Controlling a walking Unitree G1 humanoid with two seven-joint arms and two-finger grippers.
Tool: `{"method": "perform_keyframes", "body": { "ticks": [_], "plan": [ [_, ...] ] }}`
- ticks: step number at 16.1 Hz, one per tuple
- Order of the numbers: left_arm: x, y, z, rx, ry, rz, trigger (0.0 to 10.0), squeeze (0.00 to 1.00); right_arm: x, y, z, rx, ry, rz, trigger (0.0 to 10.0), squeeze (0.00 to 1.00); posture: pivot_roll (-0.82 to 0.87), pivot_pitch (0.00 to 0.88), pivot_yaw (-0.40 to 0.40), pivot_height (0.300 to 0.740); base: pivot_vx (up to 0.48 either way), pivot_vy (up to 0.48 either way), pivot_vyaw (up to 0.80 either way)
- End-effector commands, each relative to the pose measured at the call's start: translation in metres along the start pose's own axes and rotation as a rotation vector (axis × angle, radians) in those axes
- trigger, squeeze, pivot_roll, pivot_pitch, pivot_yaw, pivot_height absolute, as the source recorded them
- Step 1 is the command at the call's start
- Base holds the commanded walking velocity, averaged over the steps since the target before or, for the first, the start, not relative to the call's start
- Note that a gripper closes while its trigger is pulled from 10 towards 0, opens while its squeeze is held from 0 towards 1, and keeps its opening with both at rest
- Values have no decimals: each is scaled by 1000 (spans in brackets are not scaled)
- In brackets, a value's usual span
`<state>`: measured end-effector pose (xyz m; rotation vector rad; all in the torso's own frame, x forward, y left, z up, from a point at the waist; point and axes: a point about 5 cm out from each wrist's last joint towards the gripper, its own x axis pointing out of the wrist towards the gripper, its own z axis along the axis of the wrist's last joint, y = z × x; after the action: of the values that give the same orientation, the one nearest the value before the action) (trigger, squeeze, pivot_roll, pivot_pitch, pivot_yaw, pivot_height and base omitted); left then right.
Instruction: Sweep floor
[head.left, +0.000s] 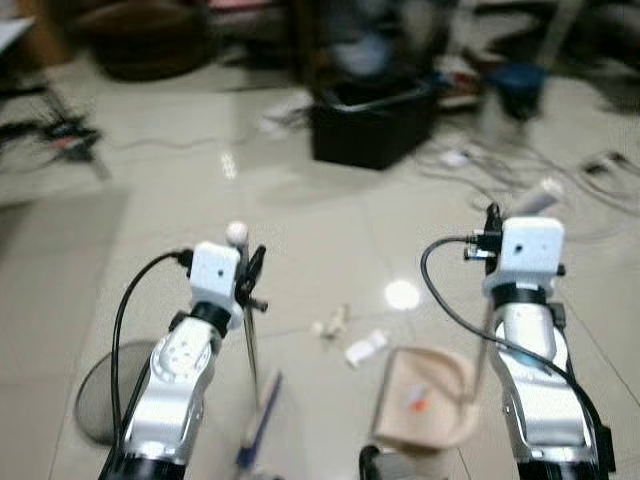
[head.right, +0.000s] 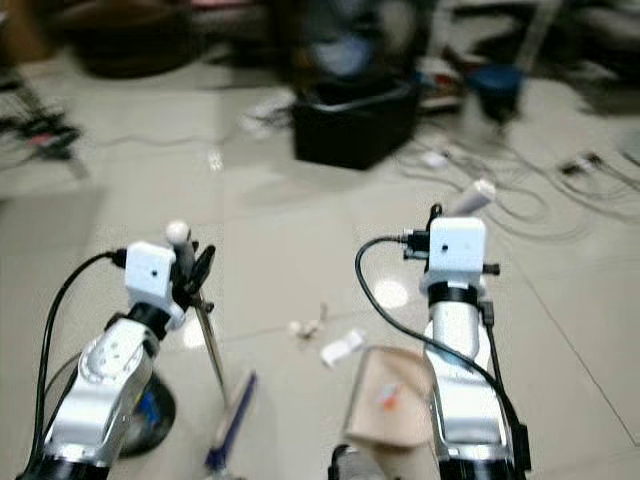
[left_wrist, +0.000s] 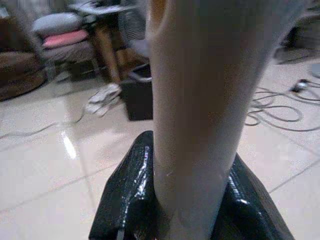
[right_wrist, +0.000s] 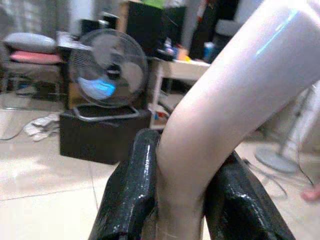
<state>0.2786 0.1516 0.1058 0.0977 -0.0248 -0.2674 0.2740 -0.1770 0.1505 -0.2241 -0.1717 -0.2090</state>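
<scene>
Mid-sweep: my left gripper (head.left: 250, 275) clamped on thin pale broom handle (head.left: 249, 345), right gripper (right_wrist: 170, 200) clamped on beige dustpan's (head.left: 425, 400) handle, so next I brush white scraps (head.left: 365, 347) on the tiled floor (head.left: 330, 210) into pan w/ short stroke.

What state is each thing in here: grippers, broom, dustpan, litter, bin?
Left gripper: shut on the broom handle.
Right gripper: shut on the dustpan handle.
Broom: held upright, head down at the floor.
Dustpan: low at the floor, an orange scrap inside.
Litter: loose on the tiles, ahead of the dustpan, unswept.
Bin: upright, open-topped.
</scene>
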Motion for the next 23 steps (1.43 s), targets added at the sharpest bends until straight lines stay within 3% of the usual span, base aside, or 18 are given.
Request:
{"method": "perform_keyframes", "body": {
  "ticks": [1, 12, 15, 23],
  "plan": [
    [2, 2, 13, 16, -65, 13, 10000, 0, -1, 0, 1, -7, -5, -4, 10000, 0, -24, 73, 66, 740, 304, 0, -800],
    [3, 0, 14, -13, -76, 29, 10000, 0, -4, -7, -15, 65, 78, -43, 10000, 0, -26, 81, 68, 740, 329, 0, -226],
    [4, 1, 15, -16, -81, 29, 10000, 0, -4, -9, -15, 64, 77, -49, 10000, 0, -26, 83, 73, 740, 329, 0, -800],
    [7, 3, 17, -23, -95, 31, 10000, 0, -1, -11, -15, 49, 53, -44, 10000, 0, -27, 83, 78, 740, 330, 0, 0]
  ]
}}
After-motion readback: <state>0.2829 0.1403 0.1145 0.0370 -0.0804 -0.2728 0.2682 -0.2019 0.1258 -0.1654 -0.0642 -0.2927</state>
